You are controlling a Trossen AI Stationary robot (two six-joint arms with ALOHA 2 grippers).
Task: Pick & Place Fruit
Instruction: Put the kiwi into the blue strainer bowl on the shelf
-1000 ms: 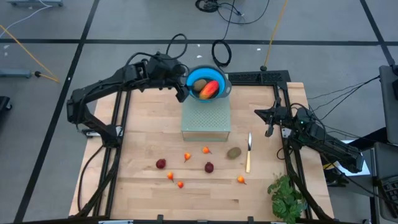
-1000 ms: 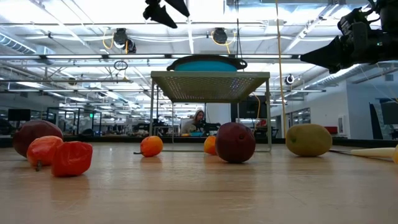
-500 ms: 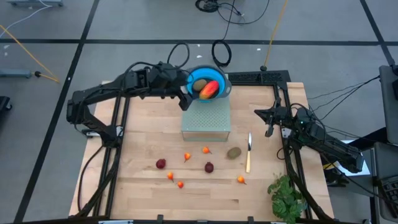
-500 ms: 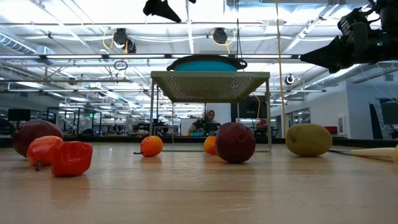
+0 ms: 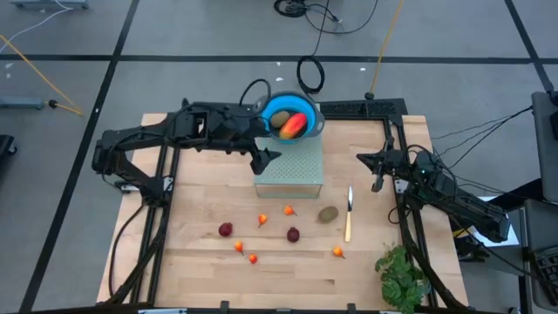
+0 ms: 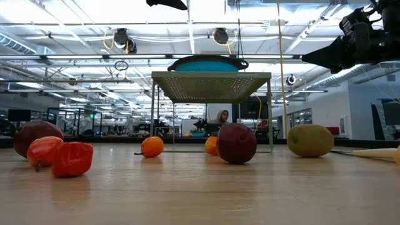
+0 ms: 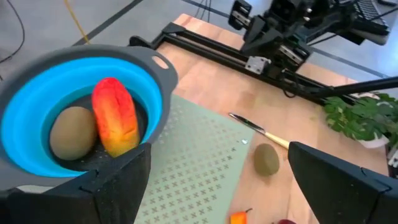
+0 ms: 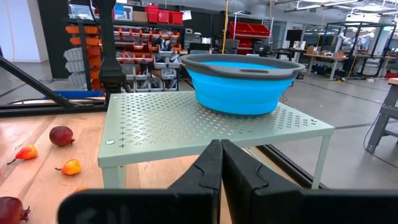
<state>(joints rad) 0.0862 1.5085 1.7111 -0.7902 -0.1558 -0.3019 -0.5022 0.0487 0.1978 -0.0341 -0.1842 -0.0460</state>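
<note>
Since a second ago, the left pincer [image 5: 267, 156] has moved off the blue bowl [image 5: 307, 111] to the green rack's [image 5: 290, 174] edge, wide open and empty. Inside the bowl lie the mango [image 5: 293, 126] and a kiwi [image 5: 281, 118]. Other fruit dots the tabletop [image 5: 200, 174]. The right pincer [image 5: 377, 181] hangs shut, empty.

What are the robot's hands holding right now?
Nothing. The left gripper is open and empty above the green stand's edge, beside the blue bowl. The right gripper is shut on nothing, off to the right side.
</note>
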